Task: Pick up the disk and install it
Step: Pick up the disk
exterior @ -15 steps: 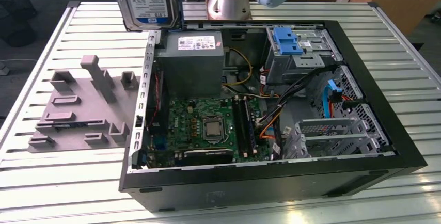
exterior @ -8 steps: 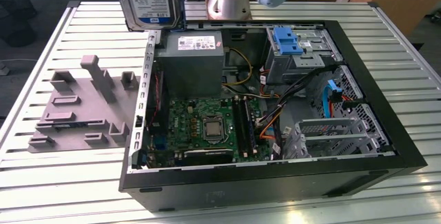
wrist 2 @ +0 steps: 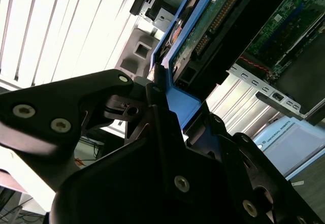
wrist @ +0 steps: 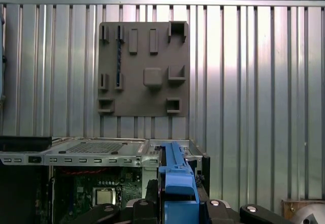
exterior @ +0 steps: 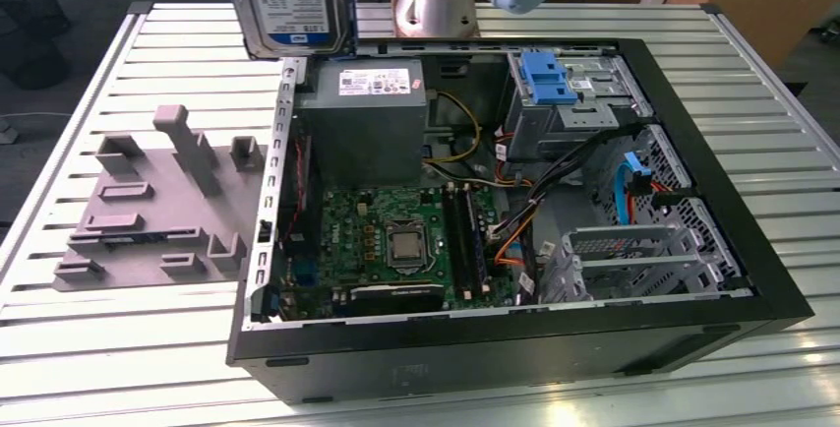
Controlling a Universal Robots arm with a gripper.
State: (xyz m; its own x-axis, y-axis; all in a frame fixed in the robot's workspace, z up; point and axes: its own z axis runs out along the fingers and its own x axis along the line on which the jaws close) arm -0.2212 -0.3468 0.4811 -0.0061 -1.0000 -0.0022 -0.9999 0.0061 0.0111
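The disk (exterior: 291,4), a silver drive with a white-and-blue label in a blue frame, hangs upright above the back left corner of the open computer case (exterior: 774,299) in the exterior view. In both wrist views my gripper (wrist 2: 170,115) (wrist: 177,206) is shut on the disk's blue frame (wrist: 175,181). The black fingers (wrist 2: 122,107) press on the frame from both sides. The second wrist view looks along the disk's green circuit board (wrist 2: 203,28).
Inside the case are a grey power-supply box (exterior: 368,122), a motherboard (exterior: 393,240), cables, a blue bracket (exterior: 545,78) in the upper bay and a metal drive cage (exterior: 617,250). A grey fixture plate (exterior: 157,201) lies on the slatted table at the exterior view's left.
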